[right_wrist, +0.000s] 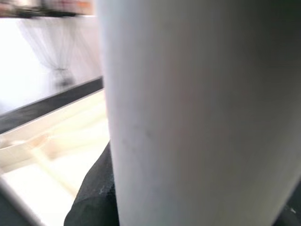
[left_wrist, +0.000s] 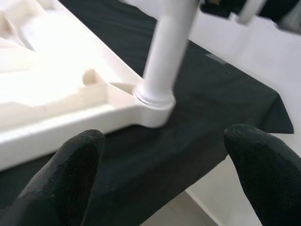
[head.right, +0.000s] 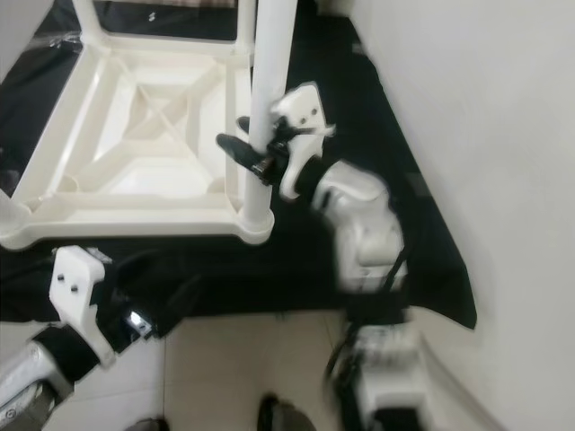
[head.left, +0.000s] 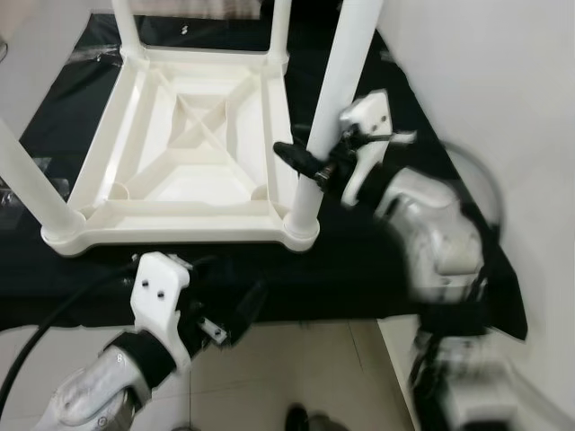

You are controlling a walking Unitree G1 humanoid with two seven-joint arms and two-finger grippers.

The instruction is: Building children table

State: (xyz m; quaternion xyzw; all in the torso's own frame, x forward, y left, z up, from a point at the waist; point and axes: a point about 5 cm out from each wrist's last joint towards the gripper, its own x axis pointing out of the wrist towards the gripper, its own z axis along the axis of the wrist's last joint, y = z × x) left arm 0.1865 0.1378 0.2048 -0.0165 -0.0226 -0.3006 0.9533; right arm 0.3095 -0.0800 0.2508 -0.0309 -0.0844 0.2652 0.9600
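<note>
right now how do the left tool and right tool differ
The right tool is raised and shut on the near right table leg, which stands in its corner socket. The left tool is low, in front of the upturned white tabletop, open and holding nothing. Both have two long black fingers.

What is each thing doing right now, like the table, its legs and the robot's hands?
Table top: upside down on the black cloth.
Near right leg: standing in its corner socket, gripped.
Near left leg: standing in its corner socket.
Right hand: shut on the near right leg.
Left hand: open, holding nothing, near the cloth's front edge.
</note>
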